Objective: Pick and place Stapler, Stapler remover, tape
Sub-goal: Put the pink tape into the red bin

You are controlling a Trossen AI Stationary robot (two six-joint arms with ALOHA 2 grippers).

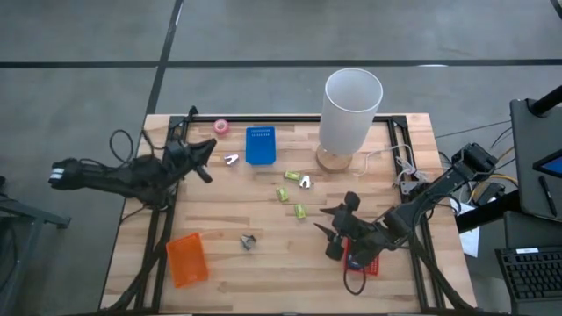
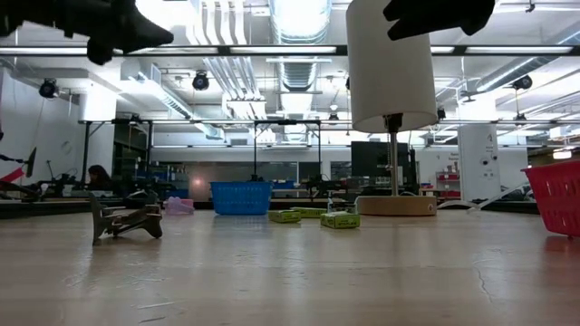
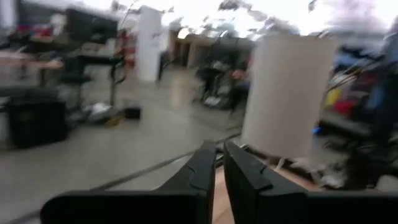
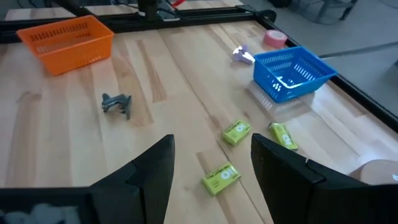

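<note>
Tape (image 1: 220, 127), a pink roll, lies at the far left of your table (image 1: 219, 263), just left of the blue basket (image 1: 260, 146). A grey staple remover (image 1: 248, 241) sits nearer you, right of the orange basket (image 1: 186, 259). Three green boxes (image 1: 284, 195) lie in the middle. Your left gripper (image 1: 207, 149) hangs near the tape with its fingers pressed together. Your right gripper (image 1: 332, 223) hangs by the red basket (image 1: 362, 256), fingers spread, holding nothing. A white lamp (image 1: 349, 112) stands far back.
</note>
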